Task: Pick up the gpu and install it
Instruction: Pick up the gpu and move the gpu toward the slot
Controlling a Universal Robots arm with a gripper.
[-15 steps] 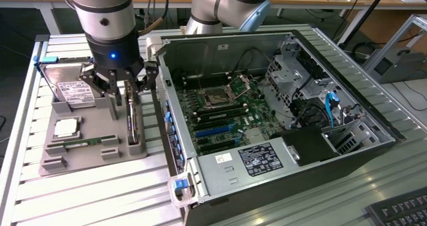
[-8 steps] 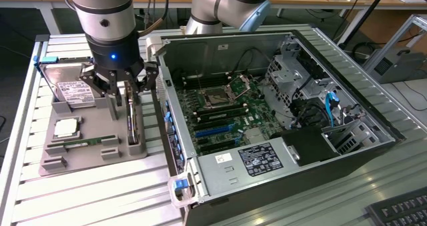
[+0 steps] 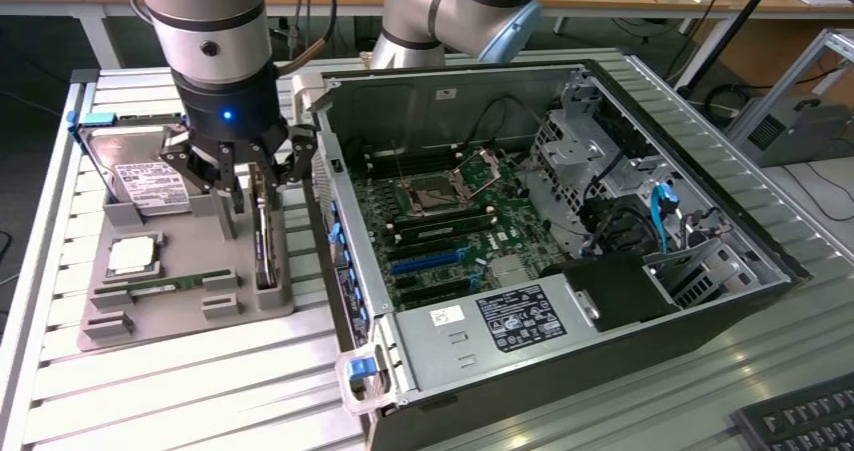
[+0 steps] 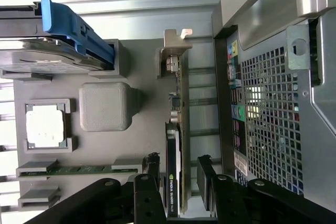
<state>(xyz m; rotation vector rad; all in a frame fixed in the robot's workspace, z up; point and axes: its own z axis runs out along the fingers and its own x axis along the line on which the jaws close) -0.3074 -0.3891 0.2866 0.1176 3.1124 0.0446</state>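
Open claw (image 3: 254, 216) straddles the gpu (image 3: 267, 256), fingers clear on both sides; the card stands on edge at the tray's (image 3: 200, 251) case-side (image 3: 441, 101) edge.

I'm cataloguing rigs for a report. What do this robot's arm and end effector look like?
The arm is a silvery-grey cylindrical tube with rounded joints, one bearing a light blue cap. Its wrist section is black with a small glowing blue light. The end effector is black, with jointed linkage fingers on round pivots.
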